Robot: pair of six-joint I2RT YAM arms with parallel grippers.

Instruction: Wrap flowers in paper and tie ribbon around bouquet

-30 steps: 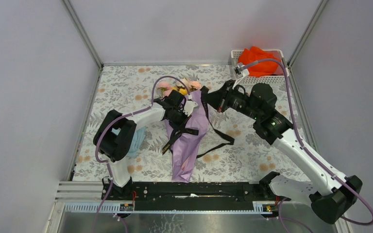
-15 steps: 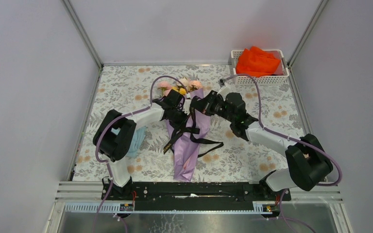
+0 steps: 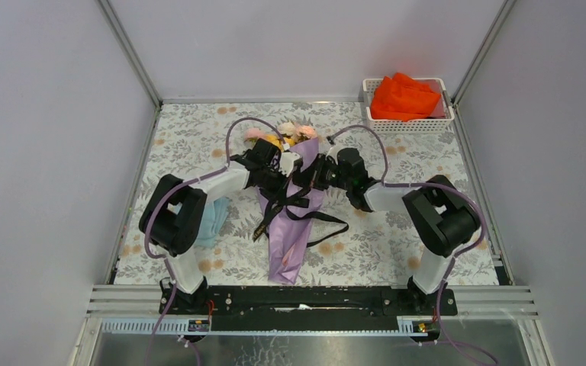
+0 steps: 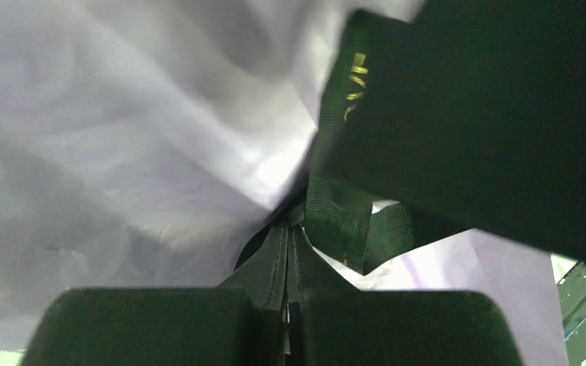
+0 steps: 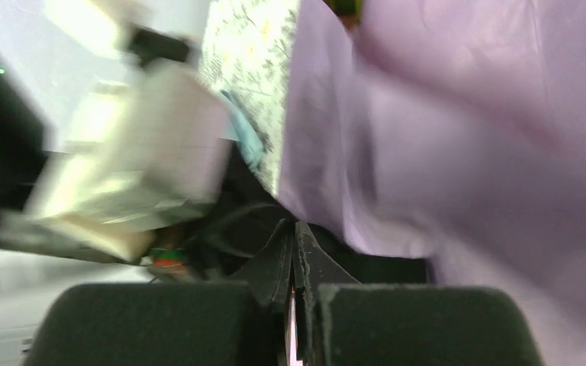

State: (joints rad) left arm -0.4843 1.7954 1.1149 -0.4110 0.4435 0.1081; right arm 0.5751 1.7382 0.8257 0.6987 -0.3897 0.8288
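Your left claw [image 4: 288,301] and right claw [image 5: 294,293] are both clenching the ribbon [image 4: 347,206].
They are meeting over the upper part of the bouquet [image 3: 286,244], which is lying mid-way across the desk [image 3: 191,137], flowers [image 3: 284,133] pointing to the far side. Each claw is pinching a black strand close against the purple paper [image 5: 465,152]; loose ribbon is crossing the wrap and trailing rightward.

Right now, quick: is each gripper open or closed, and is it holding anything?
Left gripper: closed, pinching the ribbon.
Right gripper: closed, also pinching a strand of the ribbon.
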